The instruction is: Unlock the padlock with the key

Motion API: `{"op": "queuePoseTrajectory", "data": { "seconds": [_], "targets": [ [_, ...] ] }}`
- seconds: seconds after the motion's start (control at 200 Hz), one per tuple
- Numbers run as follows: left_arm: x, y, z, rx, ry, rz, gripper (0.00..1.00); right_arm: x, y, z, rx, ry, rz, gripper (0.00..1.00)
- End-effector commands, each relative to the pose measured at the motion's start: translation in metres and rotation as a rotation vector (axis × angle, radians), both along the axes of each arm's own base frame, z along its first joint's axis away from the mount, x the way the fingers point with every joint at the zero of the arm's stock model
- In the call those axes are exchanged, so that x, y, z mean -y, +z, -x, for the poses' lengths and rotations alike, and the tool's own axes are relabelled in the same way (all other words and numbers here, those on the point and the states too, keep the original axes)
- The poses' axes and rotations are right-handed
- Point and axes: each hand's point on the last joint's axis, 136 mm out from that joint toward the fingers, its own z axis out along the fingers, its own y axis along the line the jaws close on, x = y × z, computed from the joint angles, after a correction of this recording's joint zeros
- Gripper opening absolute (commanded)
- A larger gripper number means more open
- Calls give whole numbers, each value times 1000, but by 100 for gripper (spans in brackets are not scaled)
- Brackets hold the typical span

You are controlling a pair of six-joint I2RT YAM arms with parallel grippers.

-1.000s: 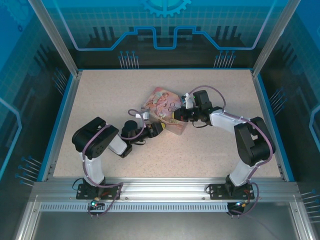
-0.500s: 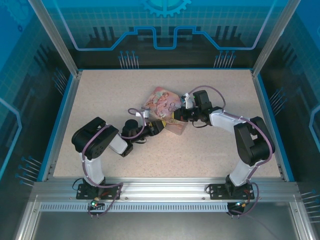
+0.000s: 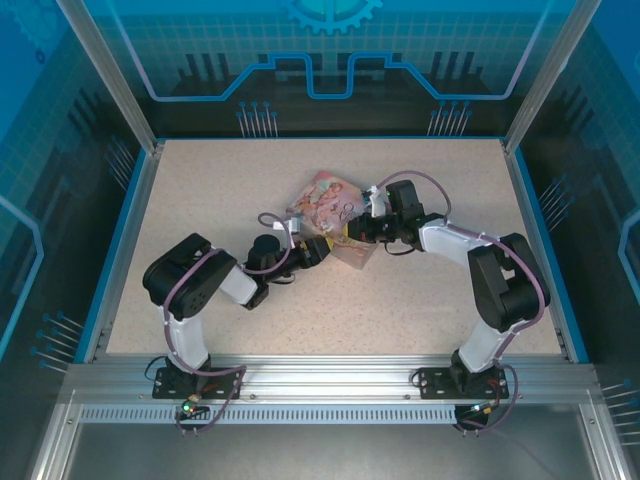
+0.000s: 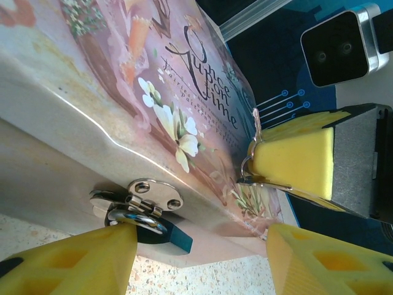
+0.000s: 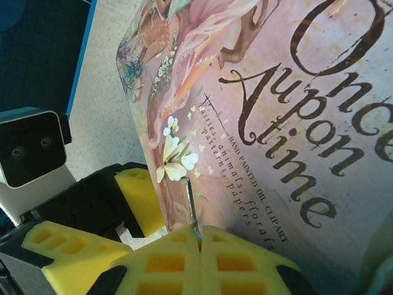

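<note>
The padlock point(image 4: 167, 236) hangs from the latch point(image 4: 153, 200) on the box point(image 4: 55, 166), by the left gripper point(image 4: 202, 261); the key point(image 5: 192, 210) stands over the lid point(image 5: 276, 92).

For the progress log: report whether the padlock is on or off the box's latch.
On. The padlock hangs hooked through the latch of the pink tin box. Whether it is locked, cannot tell.

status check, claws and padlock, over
Left claw open at the padlock, hanging on the pink tin. Right claw shut on the key, over the tin. Key not in the lock.
</note>
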Motion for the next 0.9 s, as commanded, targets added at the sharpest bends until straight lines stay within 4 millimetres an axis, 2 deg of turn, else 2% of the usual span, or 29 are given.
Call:
{"op": "queuePoseTrajectory", "data": {
  "seconds": [0.0,0.525,0.7,0.895],
  "targets": [
    [-12,-33,3,-94,55,-95,60,12,-29,11,-91,-22,76,0],
    [-17,-41,1,-129,99,-63,58,11,-26,10,-80,-20,69,0],
    [-13,-35,-6,-72,89,-61,56,12,-25,10,-75,-18,66,0],
    [-26,-33,-6,-37,130,-83,59,12,-24,11,-68,-18,66,0]
  ]
}}
